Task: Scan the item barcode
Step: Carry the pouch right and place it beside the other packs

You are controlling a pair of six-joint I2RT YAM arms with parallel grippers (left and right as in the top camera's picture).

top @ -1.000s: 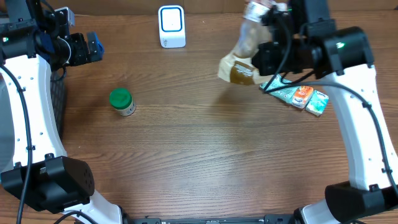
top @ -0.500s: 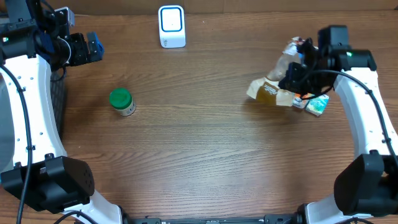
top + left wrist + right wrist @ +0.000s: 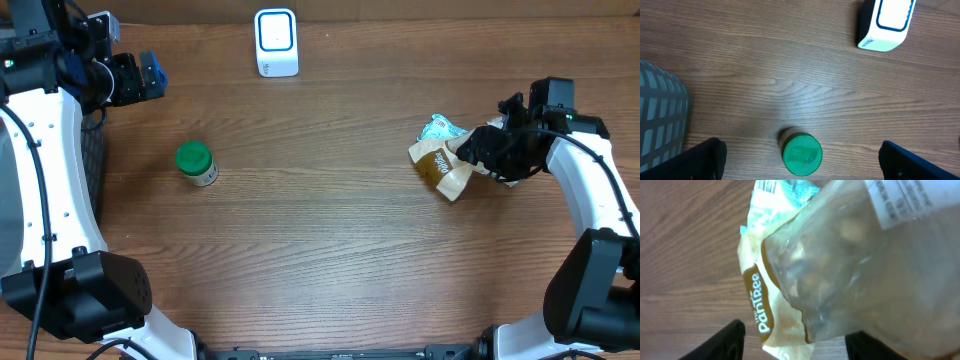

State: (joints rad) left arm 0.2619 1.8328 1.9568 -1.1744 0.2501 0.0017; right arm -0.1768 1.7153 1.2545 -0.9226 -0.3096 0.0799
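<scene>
A clear and tan snack bag marked "PanTree" lies on the table at the right, partly over a teal packet. My right gripper is at the bag's right end. In the right wrist view the bag fills the frame and both black fingers stand apart beside it, with wood showing between the left one and the bag. The white scanner stands at the back centre. My left gripper hangs open at the far left, high above a green-lidded jar.
The green-lidded jar stands left of centre. A grey mesh basket sits at the table's left edge. The scanner shows in the left wrist view's top right. Bare wood lies across the middle and front.
My right arm carried the bag down and to the right, away from the scanner, and laid it on the table. Its jaws have gone from shut to apart. The left arm has not moved.
</scene>
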